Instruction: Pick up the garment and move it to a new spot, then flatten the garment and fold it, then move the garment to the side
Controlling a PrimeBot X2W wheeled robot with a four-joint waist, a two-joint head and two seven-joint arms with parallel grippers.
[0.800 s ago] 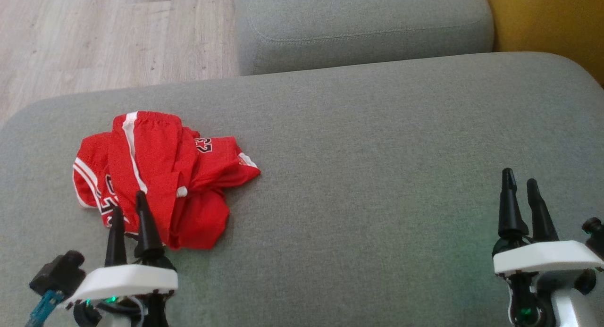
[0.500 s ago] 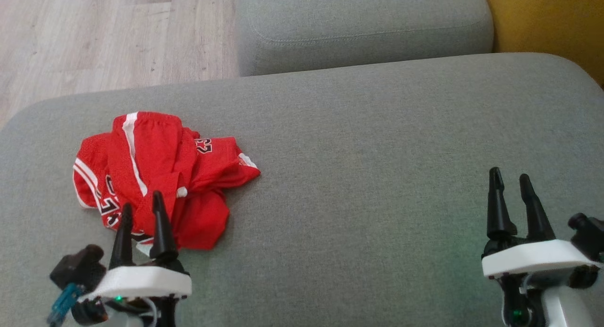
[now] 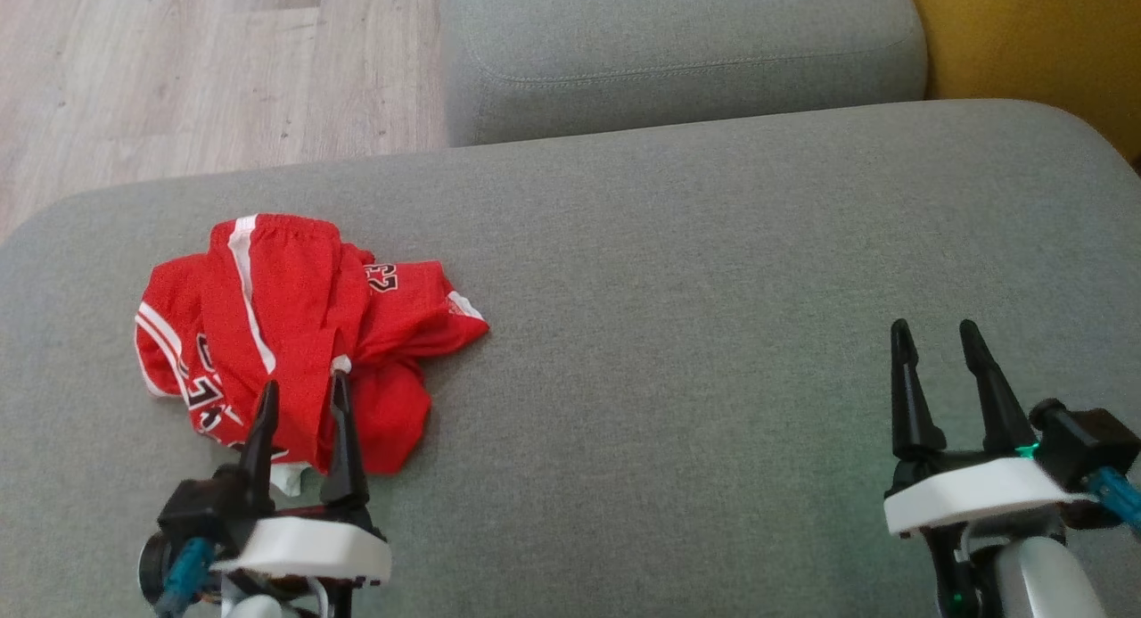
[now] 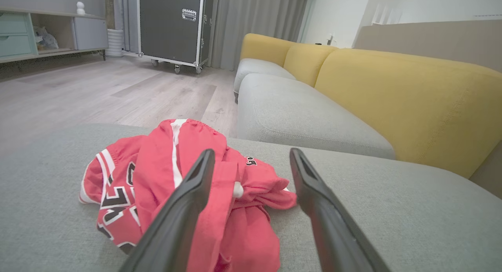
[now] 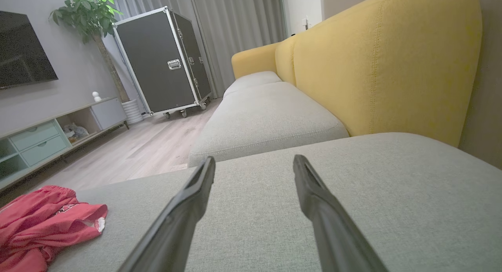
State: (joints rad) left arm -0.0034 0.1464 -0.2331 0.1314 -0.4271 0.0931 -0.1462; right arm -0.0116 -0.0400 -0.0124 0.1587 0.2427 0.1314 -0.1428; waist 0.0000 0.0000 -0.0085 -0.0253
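Observation:
The garment [image 3: 294, 333] is a crumpled red jersey with white stripes and black numbers, lying on the left part of the grey sofa cushion [image 3: 677, 350]. My left gripper [image 3: 303, 386] hovers over its near edge, open, with nothing between the fingers. In the left wrist view the garment [image 4: 164, 185] lies just beyond the left gripper [image 4: 251, 156], mostly behind the left finger. My right gripper [image 3: 931, 328] stands open at the lower right, far from the cloth, over bare cushion. In the right wrist view the garment [image 5: 43, 221] sits at the lower left, the right gripper [image 5: 253, 162] open.
A second grey cushion [image 3: 686, 47] lies beyond the one in front of me, with the yellow backrest [image 3: 1034, 38] at the right. Wooden floor [image 3: 178, 74] lies past the cushion's far left edge. A black wheeled case [image 4: 172, 24] and a low cabinet [image 4: 43, 32] stand across the room.
My left gripper has moved slightly right and turned, still over the garment's near edge. The right gripper has shifted left and its fingers stand as wide apart as before. The garment has stayed where it was.

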